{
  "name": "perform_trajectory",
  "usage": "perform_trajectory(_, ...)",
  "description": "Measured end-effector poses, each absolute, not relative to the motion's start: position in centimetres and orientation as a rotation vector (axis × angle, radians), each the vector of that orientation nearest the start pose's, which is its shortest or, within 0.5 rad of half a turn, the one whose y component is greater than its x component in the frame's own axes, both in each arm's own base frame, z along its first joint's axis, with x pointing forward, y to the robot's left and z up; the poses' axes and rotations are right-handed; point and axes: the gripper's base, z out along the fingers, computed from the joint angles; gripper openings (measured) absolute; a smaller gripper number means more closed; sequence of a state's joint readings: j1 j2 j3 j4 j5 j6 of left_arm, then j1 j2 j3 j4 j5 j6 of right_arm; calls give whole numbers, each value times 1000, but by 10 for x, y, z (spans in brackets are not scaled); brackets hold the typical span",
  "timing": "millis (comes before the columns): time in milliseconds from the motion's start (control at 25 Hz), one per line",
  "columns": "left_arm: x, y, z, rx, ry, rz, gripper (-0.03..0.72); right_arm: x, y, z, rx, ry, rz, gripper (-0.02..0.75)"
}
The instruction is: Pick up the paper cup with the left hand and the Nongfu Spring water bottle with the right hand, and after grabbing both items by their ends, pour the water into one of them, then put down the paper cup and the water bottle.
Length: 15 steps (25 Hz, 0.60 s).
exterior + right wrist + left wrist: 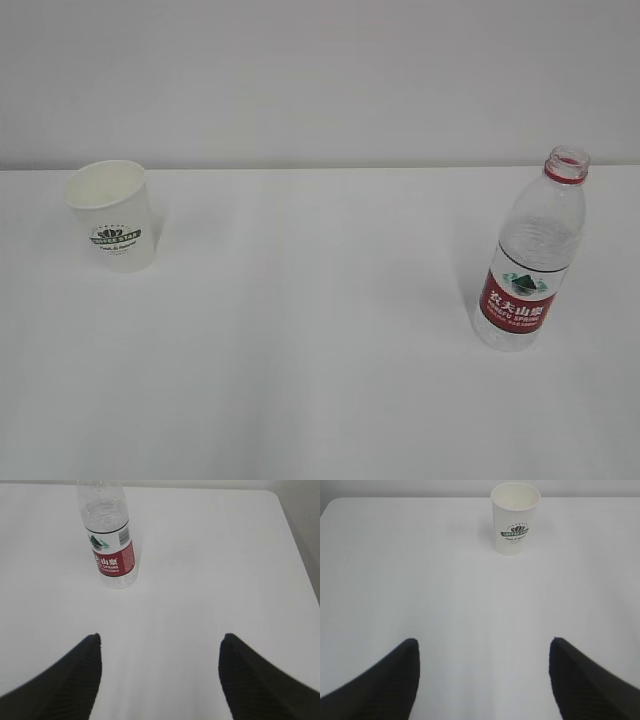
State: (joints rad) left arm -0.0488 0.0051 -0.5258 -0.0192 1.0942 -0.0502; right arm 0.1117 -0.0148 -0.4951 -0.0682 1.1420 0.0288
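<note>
While both stand upright, one paper cup (112, 215) and one Nongfu Spring water bottle (530, 255) sit apart.

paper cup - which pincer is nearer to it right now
Left. The left pincer is open, well short of the paper cup, which stands ahead, slightly right of its centreline. The right pincer faces the water bottle across the table.

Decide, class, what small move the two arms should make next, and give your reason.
Probably advance both: the left end effector toward the paper cup, the right end effector toward the water bottle. Both stand open and empty, well short of their targets, which stand upright and untouched on the table.
</note>
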Motion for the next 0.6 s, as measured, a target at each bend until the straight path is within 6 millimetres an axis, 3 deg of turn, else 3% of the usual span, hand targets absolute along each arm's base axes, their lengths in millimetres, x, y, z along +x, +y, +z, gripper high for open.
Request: perform_trajectory(600,-9,-1,282,0,2058,-84,587,-10,-7,270,-81,2112,1,549)
